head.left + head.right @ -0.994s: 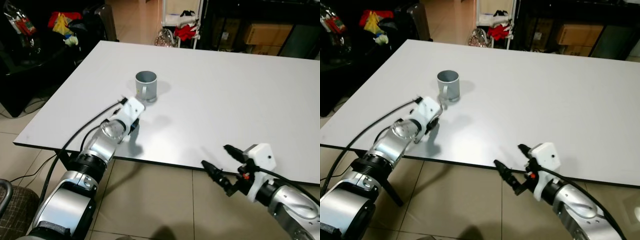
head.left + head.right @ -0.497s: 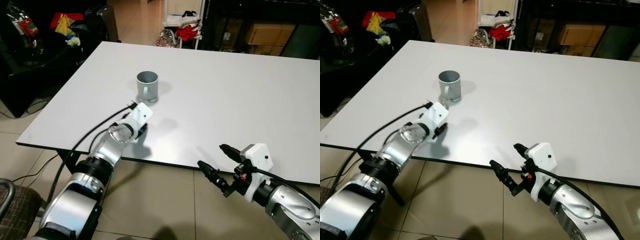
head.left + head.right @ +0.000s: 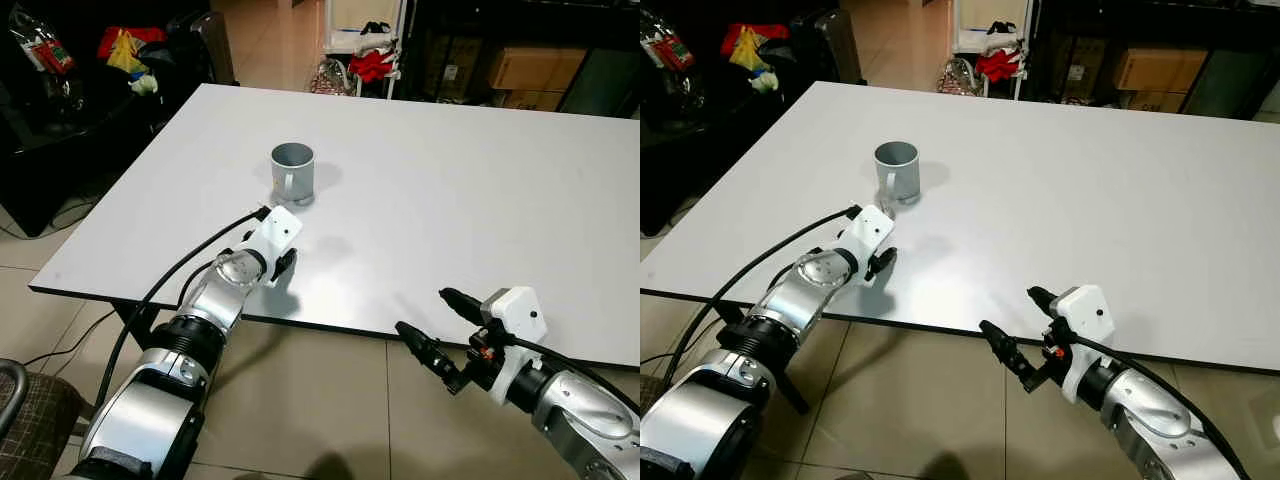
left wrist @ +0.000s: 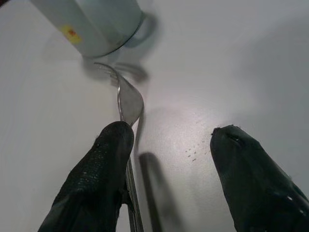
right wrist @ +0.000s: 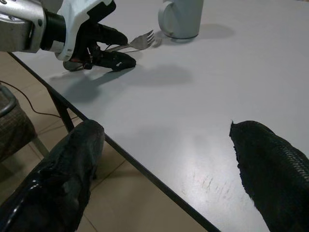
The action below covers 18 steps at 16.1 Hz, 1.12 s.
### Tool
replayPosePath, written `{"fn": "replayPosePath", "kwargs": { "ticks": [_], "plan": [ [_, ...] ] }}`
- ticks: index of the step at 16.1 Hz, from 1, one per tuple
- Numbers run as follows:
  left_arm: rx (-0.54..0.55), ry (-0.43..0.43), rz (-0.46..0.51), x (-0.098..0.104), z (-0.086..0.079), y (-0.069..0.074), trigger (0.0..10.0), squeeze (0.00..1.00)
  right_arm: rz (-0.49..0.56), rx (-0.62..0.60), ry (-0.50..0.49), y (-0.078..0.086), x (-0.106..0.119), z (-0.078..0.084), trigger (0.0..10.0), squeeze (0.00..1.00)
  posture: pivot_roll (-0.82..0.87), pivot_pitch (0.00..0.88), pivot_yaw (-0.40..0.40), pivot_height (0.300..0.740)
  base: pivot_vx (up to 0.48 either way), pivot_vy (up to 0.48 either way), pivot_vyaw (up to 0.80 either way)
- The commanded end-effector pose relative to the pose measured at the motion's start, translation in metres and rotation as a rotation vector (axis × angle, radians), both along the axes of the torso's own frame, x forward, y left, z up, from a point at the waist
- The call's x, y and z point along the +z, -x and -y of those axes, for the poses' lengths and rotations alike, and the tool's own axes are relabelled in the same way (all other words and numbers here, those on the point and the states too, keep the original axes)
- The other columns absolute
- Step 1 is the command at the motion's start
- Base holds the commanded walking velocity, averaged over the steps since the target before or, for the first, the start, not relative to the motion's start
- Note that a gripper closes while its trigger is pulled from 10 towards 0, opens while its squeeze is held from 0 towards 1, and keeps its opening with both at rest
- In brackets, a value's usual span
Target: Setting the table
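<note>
Left wrist view: silver metal fork (image 4: 126, 104) lies along one finger of the spread-jawed left gripper (image 4: 169, 166), tines toward the grey cylindrical mug (image 4: 94, 21).

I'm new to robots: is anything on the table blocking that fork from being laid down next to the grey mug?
Nothing visible does. The fork lies along one finger of the open left gripper, tines close to the grey mug, with bare white table around them.

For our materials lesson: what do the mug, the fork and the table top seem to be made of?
Mug: matte grey, probably glazed ceramic or enamel; no sharp highlights.
Fork: polished metal, likely steel; bright mirror-like sheen.
Table top: smooth white laminate, probably; soft glare, thin dark edge.
</note>
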<state>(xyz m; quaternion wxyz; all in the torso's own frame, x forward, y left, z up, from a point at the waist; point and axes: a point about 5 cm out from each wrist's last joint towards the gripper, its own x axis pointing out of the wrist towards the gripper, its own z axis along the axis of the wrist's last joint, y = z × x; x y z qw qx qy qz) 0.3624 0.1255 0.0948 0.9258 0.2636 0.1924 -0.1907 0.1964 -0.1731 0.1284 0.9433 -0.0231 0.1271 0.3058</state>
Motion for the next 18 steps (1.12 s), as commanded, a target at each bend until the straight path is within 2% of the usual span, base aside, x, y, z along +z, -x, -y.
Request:
{"fn": "replayPosePath", "kwargs": {
  "ticks": [1, 4, 8, 11, 13, 15, 18],
  "plan": [
    [0.014, 0.018, -0.044, -0.008, -0.002, 0.004, 10.0, 0.00, 0.011, 0.012, 0.008, 0.000, 0.003, 0.000, 10.0, 0.00, -0.15, 0.000, 0.026, 0.740, 0.000, 0.000, 0.00],
    [0.048, 0.063, -0.065, -0.008, -0.002, 0.004, 10.0, 0.00, 0.011, 0.015, 0.009, 0.000, 0.004, 0.000, 10.0, 0.00, -0.15, 0.000, 0.023, 0.740, 0.000, 0.000, 0.00],
    [0.018, 0.070, -0.064, -0.007, 0.005, 0.005, 10.0, 0.00, 0.014, 0.020, 0.013, -0.001, 0.005, 0.001, 10.0, 0.00, -0.15, 0.000, 0.021, 0.740, 0.000, 0.000, 0.00],
    [0.018, 0.080, -0.164, -0.023, 0.011, 0.015, 10.0, 0.00, 0.011, 0.028, 0.014, -0.001, 0.005, 0.000, 10.0, 0.00, -0.15, 0.000, 0.020, 0.740, 0.000, 0.000, 0.00],
    [0.043, 0.182, -0.251, -0.033, 0.019, 0.023, 10.0, 0.00, 0.009, 0.032, 0.019, 0.000, 0.005, 0.001, 10.0, 0.00, -0.16, 0.000, 0.022, 0.740, 0.000, 0.000, 0.00],
    [0.045, 0.210, -0.241, -0.031, 0.022, 0.022, 10.0, 0.00, 0.009, 0.031, 0.021, 0.000, 0.005, 0.001, 10.0, 0.00, -0.16, 0.000, 0.022, 0.740, 0.000, 0.000, 0.00],
    [0.071, 0.350, -0.255, -0.021, 0.029, 0.019, 10.0, 0.00, 0.010, 0.031, 0.023, 0.001, 0.006, 0.002, 10.0, 0.00, -0.16, 0.000, 0.023, 0.740, 0.000, 0.000, 0.00]
  ]
}}
